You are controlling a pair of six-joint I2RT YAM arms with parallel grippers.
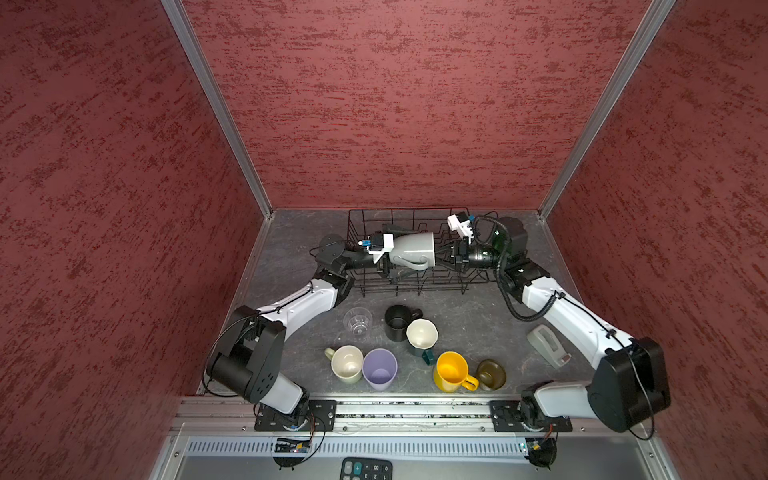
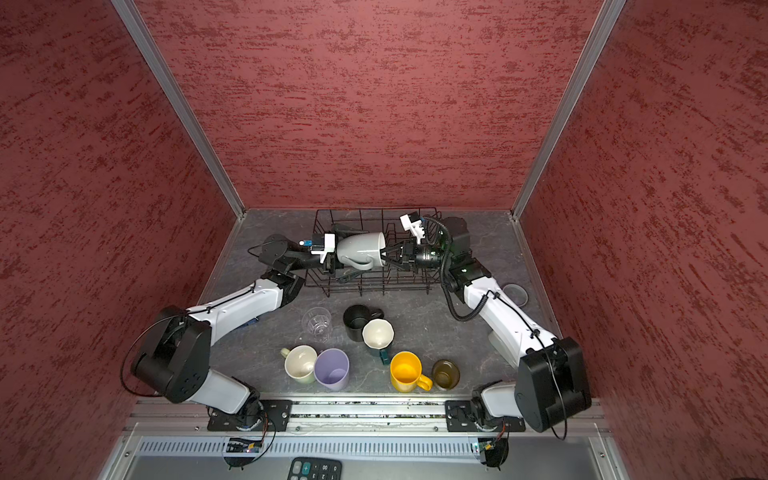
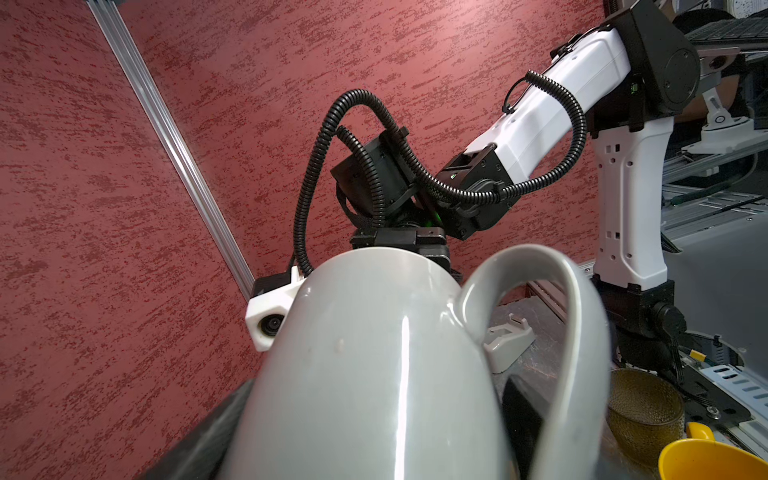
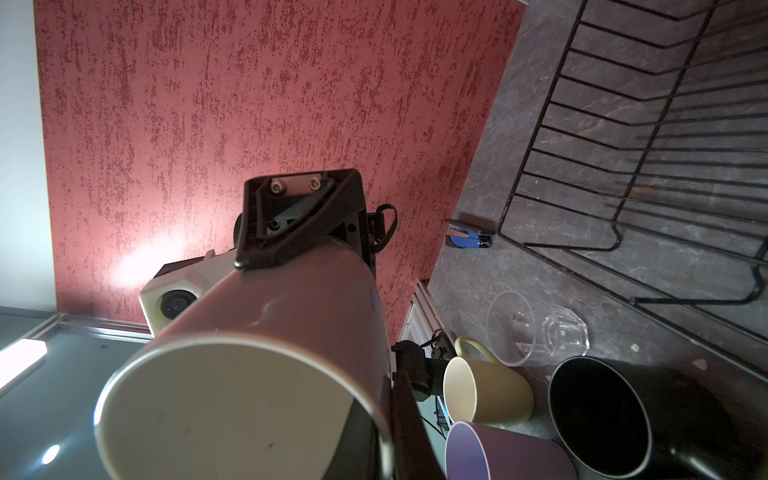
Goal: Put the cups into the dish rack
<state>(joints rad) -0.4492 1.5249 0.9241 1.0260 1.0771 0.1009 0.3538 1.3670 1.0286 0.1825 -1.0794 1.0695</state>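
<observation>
A grey mug (image 1: 413,251) (image 2: 361,251) hangs on its side above the black wire dish rack (image 1: 415,286) (image 2: 374,289), mouth toward the right. My right gripper (image 1: 436,253) (image 2: 384,251) is shut on its rim; the right wrist view shows the wall (image 4: 249,395) pinched. My left gripper (image 1: 399,251) (image 2: 347,251) straddles the mug's base (image 3: 374,374) with jaws wide; whether they press on it does not show. On the table stand a clear glass (image 1: 357,322), black mug (image 1: 399,322), teal mug (image 1: 422,334), pale-green mug (image 1: 347,363), lilac tumbler (image 1: 379,369), yellow mug (image 1: 452,371) and brown mug (image 1: 490,374).
A grey tape dispenser (image 1: 546,345) lies under the right forearm. A tape roll (image 2: 515,294) sits by the right wall. A small blue object (image 4: 467,239) lies left of the rack. A calculator (image 1: 365,469) rests beyond the front rail. Red walls enclose three sides.
</observation>
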